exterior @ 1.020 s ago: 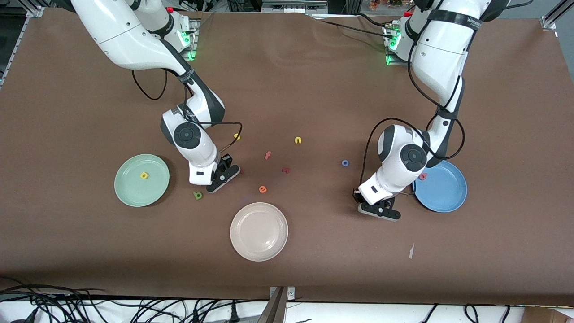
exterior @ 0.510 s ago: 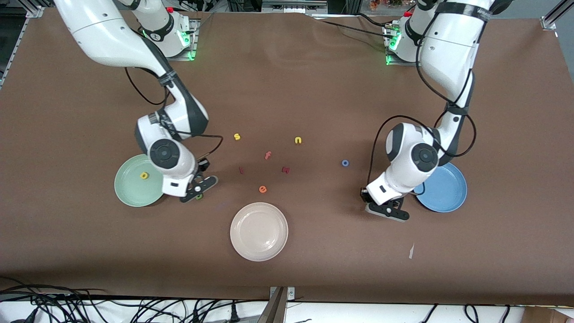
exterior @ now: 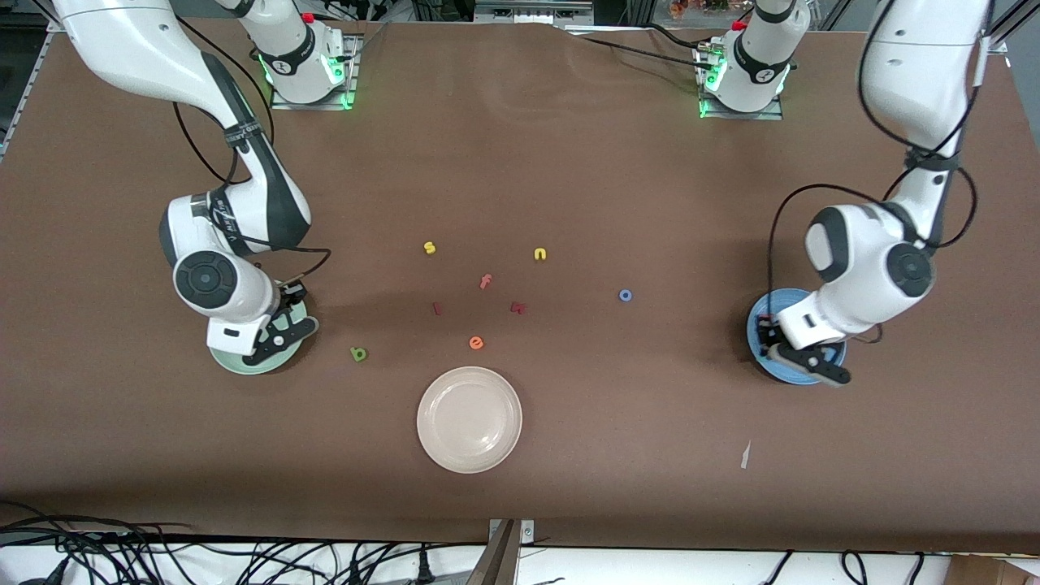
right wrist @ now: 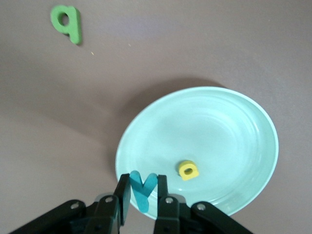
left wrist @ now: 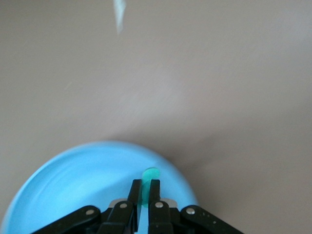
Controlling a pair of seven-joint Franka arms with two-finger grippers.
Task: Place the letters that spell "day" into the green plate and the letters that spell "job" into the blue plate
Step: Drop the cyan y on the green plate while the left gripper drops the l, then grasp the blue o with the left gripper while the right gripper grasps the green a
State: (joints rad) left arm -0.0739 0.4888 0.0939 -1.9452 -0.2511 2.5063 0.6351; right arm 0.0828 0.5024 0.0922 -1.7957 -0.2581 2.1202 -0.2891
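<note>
Nearest the front edge of the brown surface (exterior: 569,455) sits a cream plate (exterior: 469,419). Past it, both hands have swung outward from the middle. The right hand (right wrist: 144,195) now hangs over the green plate (right wrist: 234,122), clenched on the teal y (right wrist: 143,189); the yellow d (right wrist: 187,169) already lies inside, while the green b (exterior: 358,353) waits just beside that plate. The left hand (left wrist: 145,195) now hangs over the blue plate (left wrist: 73,175), pinching a teal letter (left wrist: 147,176), probably the j. Both look ready to drop. Farther back, the blue o (exterior: 625,295) lies mid-surface. The arm bases stand at the far edge.
</note>
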